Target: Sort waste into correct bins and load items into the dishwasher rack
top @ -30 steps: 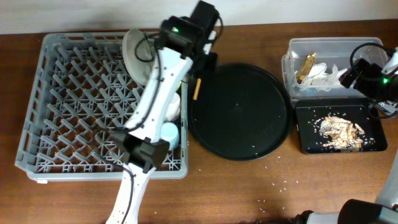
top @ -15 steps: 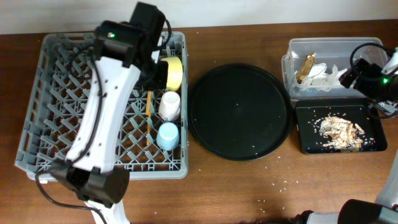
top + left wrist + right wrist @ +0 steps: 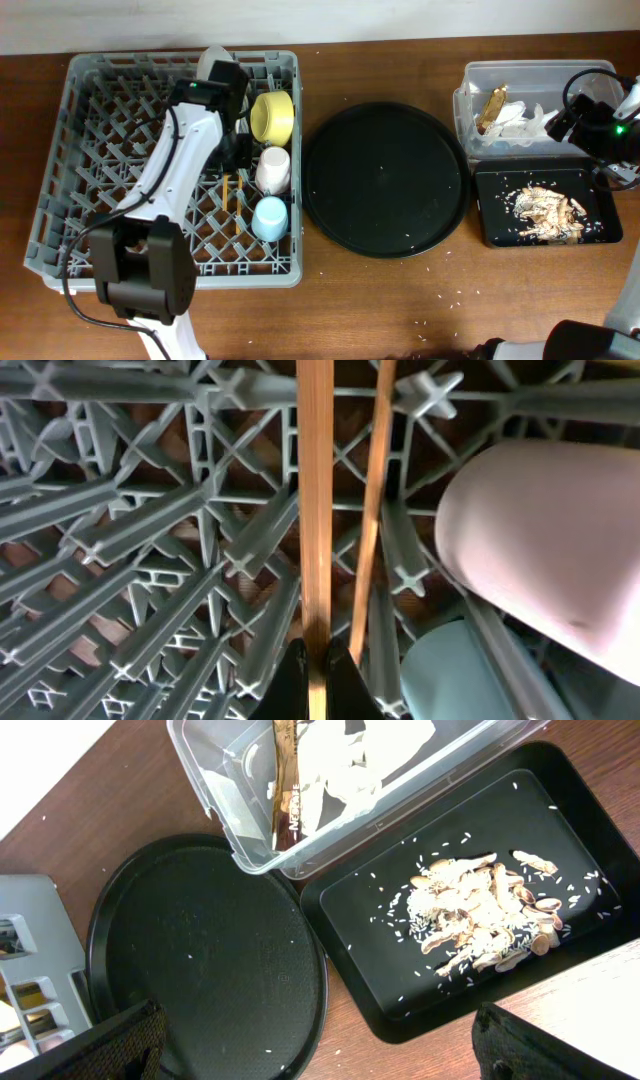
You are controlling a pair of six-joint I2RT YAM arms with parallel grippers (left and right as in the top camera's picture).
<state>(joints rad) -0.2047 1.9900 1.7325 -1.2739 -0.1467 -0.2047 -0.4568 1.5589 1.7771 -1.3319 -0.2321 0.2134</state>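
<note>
One dishwasher rack (image 3: 95, 160), one pink cup (image 3: 273, 170) and one light-blue cup (image 3: 270, 218) — two cups in all — one yellow bowl (image 3: 272, 115), one plate (image 3: 212, 62), two chopsticks (image 3: 315, 510), one round black tray (image 3: 385, 180), one clear tub (image 3: 468, 100), one flat black tray (image 3: 490, 220), one gold wrapper (image 3: 493, 108), one heap of food scraps (image 3: 545, 208); napkins (image 3: 525, 120) too bunched to count

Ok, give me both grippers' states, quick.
Left gripper: closed on a chopstick.
Right gripper: open, holding nothing.
</note>
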